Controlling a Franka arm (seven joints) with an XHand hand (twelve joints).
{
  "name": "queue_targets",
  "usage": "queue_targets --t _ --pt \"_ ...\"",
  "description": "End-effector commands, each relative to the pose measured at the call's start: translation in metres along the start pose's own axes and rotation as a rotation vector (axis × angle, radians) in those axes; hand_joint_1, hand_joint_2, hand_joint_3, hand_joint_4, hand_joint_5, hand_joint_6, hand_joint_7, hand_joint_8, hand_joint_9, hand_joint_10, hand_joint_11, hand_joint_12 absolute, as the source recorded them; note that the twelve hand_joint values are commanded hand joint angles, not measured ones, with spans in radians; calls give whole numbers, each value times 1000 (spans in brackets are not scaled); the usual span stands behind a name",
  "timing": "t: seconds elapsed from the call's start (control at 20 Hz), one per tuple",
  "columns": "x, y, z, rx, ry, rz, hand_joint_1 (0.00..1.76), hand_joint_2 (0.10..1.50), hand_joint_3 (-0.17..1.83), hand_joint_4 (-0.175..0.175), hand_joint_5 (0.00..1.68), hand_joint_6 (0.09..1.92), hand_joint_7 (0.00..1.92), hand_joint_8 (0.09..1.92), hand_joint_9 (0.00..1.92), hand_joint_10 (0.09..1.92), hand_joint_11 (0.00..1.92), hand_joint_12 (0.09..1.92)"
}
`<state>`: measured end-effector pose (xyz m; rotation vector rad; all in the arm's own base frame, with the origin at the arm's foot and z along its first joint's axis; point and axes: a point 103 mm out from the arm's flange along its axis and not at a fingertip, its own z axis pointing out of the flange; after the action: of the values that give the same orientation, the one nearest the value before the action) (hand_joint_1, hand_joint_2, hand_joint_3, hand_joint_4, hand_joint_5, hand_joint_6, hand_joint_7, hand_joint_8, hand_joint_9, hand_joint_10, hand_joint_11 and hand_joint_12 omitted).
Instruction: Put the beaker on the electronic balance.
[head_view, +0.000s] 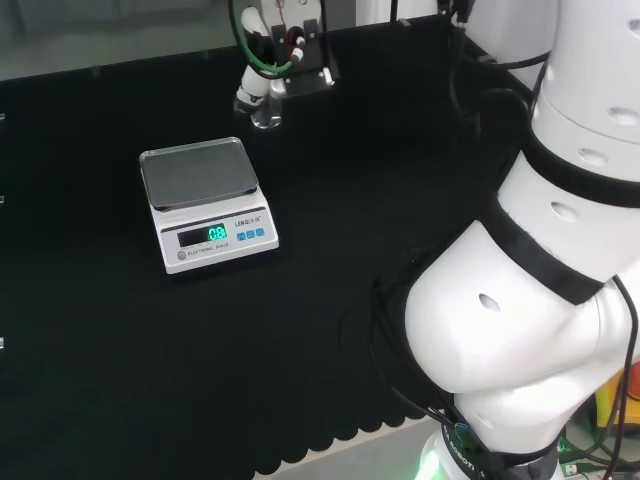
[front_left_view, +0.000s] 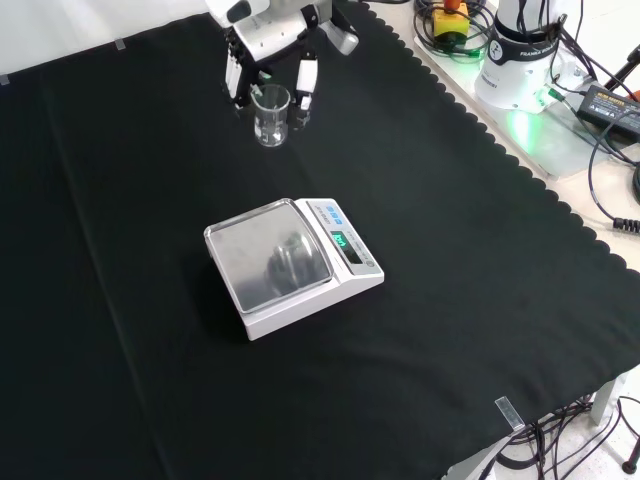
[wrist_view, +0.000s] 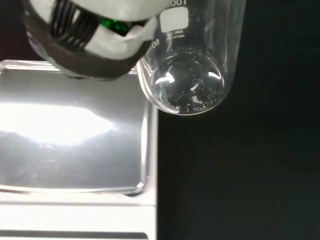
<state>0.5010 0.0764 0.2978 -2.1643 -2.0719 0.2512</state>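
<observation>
Up at the top of my front view, left of centre, the hand (front_left_view: 272, 40) comes down with its fingers (front_left_view: 305, 82) curled on both sides of the beaker (front_left_view: 270, 115), grasping it. The glass hangs well above the cloth (front_left_view: 130, 250).

Going by size, the cloth covers most of the bench, black with a scalloped edge along the right side of the front view. On it sits the balance (front_left_view: 295, 265), near the middle of that view, a white body with a steel pan (front_left_view: 265, 258) on top and a lit green display on the side facing upper right. The pan carries nothing. In my head view the balance (head_view: 205, 205) lies in the upper left part of the frame, and the hand (head_view: 255, 90) with the beaker (head_view: 265, 118) is above and just to the right of it, near but apart.

Through the wrist view I see the beaker (wrist_view: 187, 65) close up, clear, with small droplets on its round bottom, next to the edge of the pan (wrist_view: 70, 135). A blurred white and black part of the hand (wrist_view: 95, 40) crosses in front of it.
</observation>
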Motion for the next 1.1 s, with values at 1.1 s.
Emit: queue_targets --t 1.1 --pt "118 86 84 56 144 -85 1186 954 110 -155 1215 614 1311 568 1577 87 1690 444"
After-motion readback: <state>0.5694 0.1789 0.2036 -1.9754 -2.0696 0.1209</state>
